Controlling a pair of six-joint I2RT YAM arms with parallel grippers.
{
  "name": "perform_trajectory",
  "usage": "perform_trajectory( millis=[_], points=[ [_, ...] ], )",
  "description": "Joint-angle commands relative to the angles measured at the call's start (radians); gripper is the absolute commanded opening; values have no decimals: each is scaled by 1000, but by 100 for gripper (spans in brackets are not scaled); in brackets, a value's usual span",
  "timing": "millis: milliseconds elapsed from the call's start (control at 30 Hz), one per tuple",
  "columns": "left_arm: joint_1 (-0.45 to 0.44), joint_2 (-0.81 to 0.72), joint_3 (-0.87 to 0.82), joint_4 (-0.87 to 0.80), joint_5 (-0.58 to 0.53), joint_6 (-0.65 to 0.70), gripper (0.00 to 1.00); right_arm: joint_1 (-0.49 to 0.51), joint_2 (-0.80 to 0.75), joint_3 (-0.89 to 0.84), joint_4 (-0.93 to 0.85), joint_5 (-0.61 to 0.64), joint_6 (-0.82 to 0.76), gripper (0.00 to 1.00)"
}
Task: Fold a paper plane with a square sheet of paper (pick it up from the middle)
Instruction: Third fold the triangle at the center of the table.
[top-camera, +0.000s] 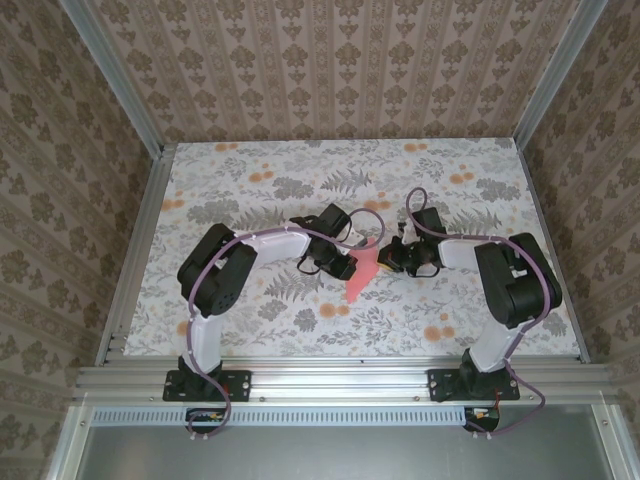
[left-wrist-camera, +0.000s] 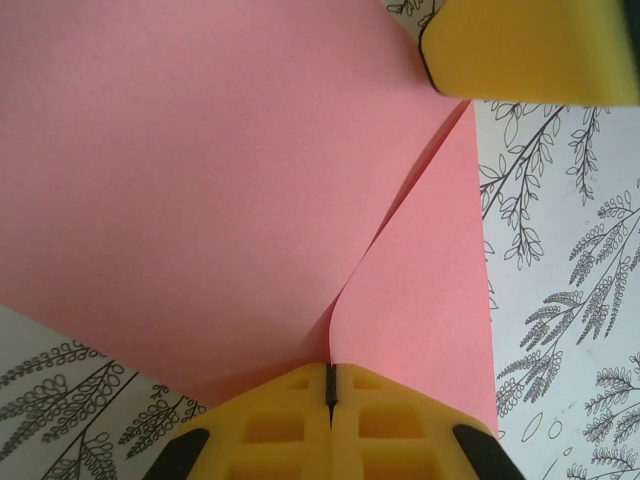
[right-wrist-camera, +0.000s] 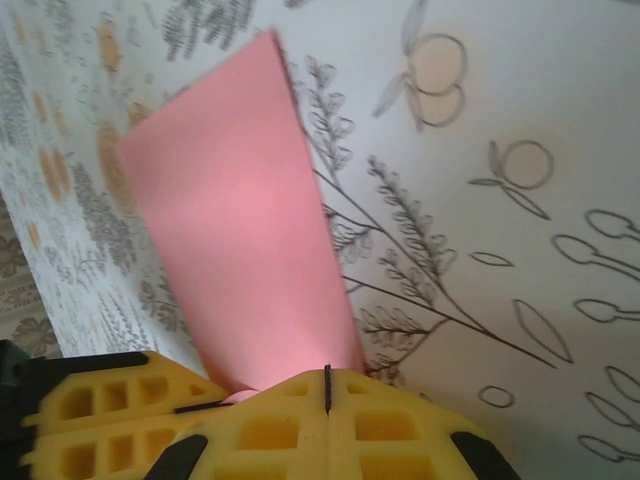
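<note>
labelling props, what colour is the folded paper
The paper is plain salmon pink, clearest in the left wrist view.

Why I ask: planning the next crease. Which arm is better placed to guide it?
Left, probably: the left pincer is shut where two flaps of the pink paper meet at the fold line, while the right pincer just pinches a narrow end.

Two matching arms, left arm and right arm: white tubular links between bulky black joint housings, bolted-down black base plates at the far end from the jaws. Behind the jaws, a thin lilac cable looping along each arm down to its base. Left gripper and right gripper alike: blocky yellow fingers with square moulded pockets, black patches at the outer corners, a thin dark line between the jaws.
</note>
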Motion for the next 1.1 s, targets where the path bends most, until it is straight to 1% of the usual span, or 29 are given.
perform_trajectory(
  millis=[0,133,233,267,333,400,433,533,567,633,767,833,967,1067],
  points=[
    [-4,5,-3,-95,-55,-17,4,1,16,-5,-41,10,-34,6],
    [-4,-6,6,-96,-48,-27,9,1,23,8,-82,41,-58,6],
    [-2,-37,18,-93,-46,-47,16,1,15,17,-93,32,-68,6],
    [-1,-53,22,-92,-52,-55,23,0,6,17,-90,28,-67,6],
    [1,-92,31,-97,-76,-72,28,1,-10,22,-95,20,-69,6],
    [6,-125,45,-113,-120,-93,37,1,-20,32,-107,6,-72,7],
    [6,-143,49,-118,-130,-104,39,0,-28,35,-108,-8,-72,8],
    [6,-192,49,-118,-138,-136,41,0,-65,40,-117,-22,-72,11],
    [6,-204,47,-118,-131,-146,40,1,-84,40,-123,-18,-72,12],
    [-2,-221,48,-122,-109,-152,35,1,-114,44,-143,-9,-75,15],
    [-35,-206,62,-138,-58,-142,16,0,-153,46,-178,13,-82,19],
    [-49,-180,63,-126,-28,-144,11,-1,-158,42,-183,15,-82,20],
    [-53,-116,71,-124,-87,-173,5,0,-166,21,-180,25,-76,27],
    [-45,-82,69,-124,-144,-178,3,-1,-156,9,-180,33,-73,32]
  ],
)
